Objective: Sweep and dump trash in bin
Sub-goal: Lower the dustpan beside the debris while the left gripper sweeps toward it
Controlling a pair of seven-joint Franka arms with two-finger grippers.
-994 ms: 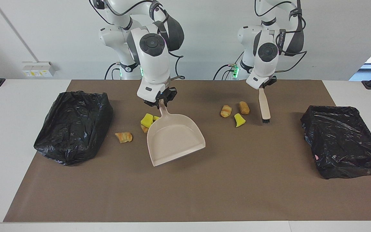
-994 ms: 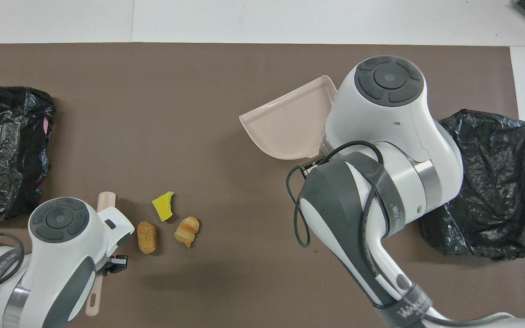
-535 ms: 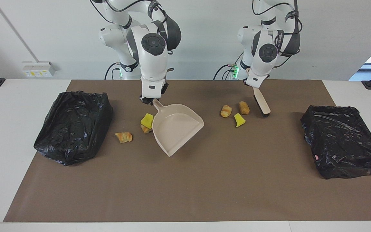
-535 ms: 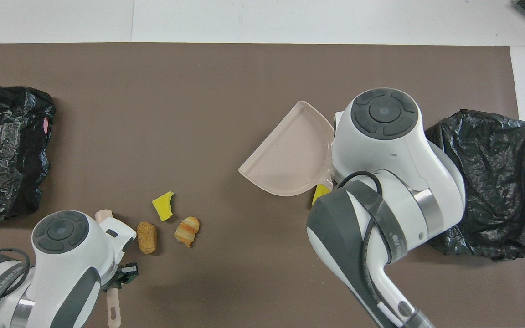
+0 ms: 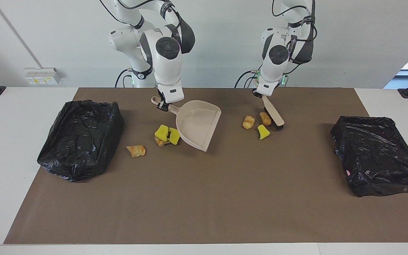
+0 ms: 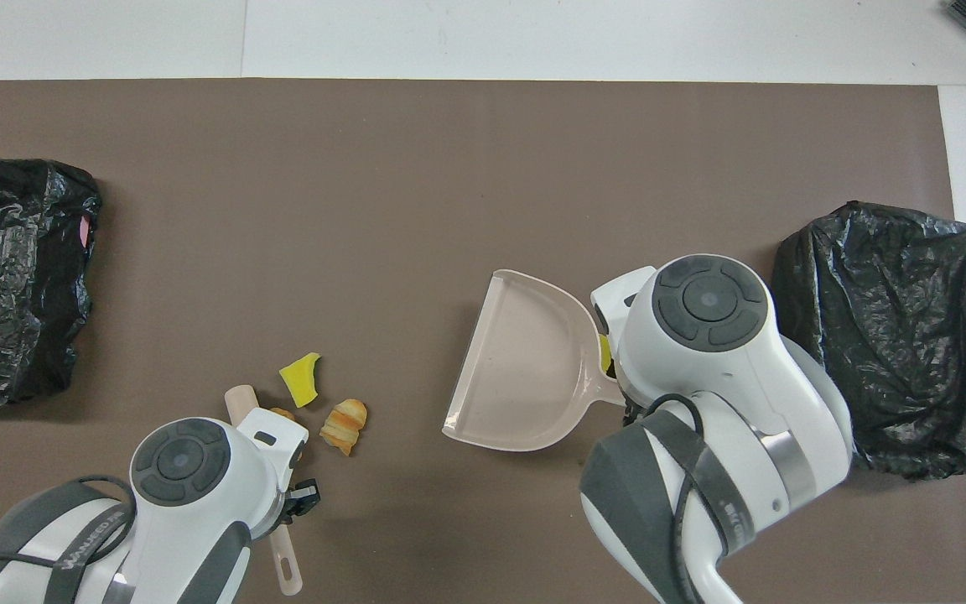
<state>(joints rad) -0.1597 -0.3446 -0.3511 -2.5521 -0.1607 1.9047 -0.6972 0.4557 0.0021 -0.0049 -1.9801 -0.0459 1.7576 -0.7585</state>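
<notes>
My right gripper (image 5: 162,103) is shut on the handle of the beige dustpan (image 5: 197,122), which is tilted with its mouth toward the left arm's end; the pan also shows in the overhead view (image 6: 525,369). Two yellow chunks (image 5: 162,132) and a brown lump lie beside the pan, and a croissant piece (image 5: 136,150) lies nearer the bag. My left gripper (image 5: 262,98) is shut on the beige brush (image 5: 273,115), whose bristles sit beside a brown lump (image 5: 265,118). A croissant piece (image 5: 248,122) and a yellow chunk (image 5: 263,131) lie next to that lump.
A bin lined with a black bag (image 5: 80,138) stands at the right arm's end of the brown mat (image 5: 204,198). A second black-bagged bin (image 5: 377,156) stands at the left arm's end. The right arm hides the trash by the pan in the overhead view.
My right gripper has drawn the dustpan toward the robots and turned its mouth toward the left arm's end. My left gripper has swung the brush over to the brown lump.
</notes>
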